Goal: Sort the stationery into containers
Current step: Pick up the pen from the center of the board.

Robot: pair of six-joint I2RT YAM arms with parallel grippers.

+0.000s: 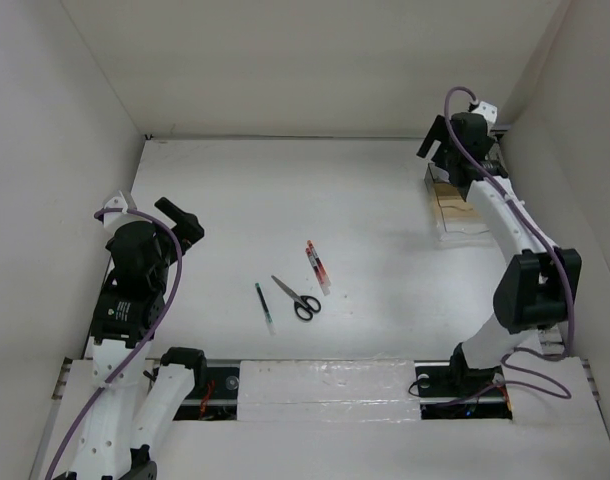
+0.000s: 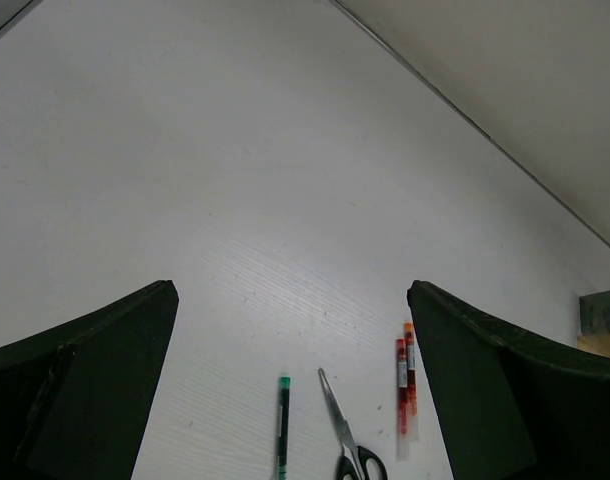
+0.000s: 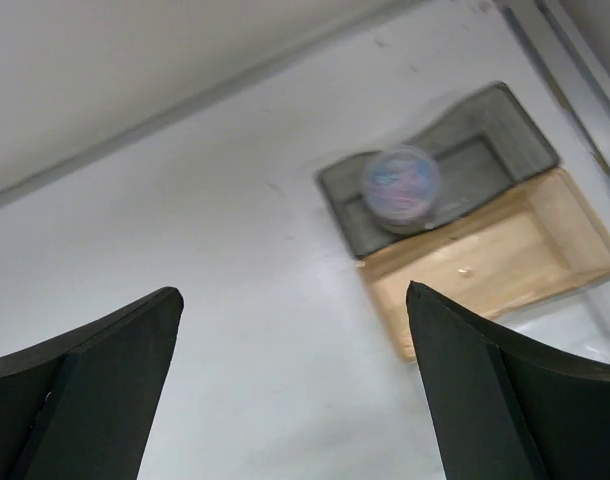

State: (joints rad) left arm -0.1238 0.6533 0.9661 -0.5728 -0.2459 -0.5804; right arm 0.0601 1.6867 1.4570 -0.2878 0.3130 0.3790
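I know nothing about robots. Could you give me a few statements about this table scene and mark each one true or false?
1. The black-handled silver scissors lie between the thin dark pen and the red-and-white pen. True.
2. The left pincer grips the thin dark pen. False: it is open and empty, and the pen lies on the white table.
3. The small round greyish roll is at the translucent smoky plastic organiser, below the open right pincer. True.
4. The red-and-white pen stands in the organiser. False: it lies on the table beside the scissors.
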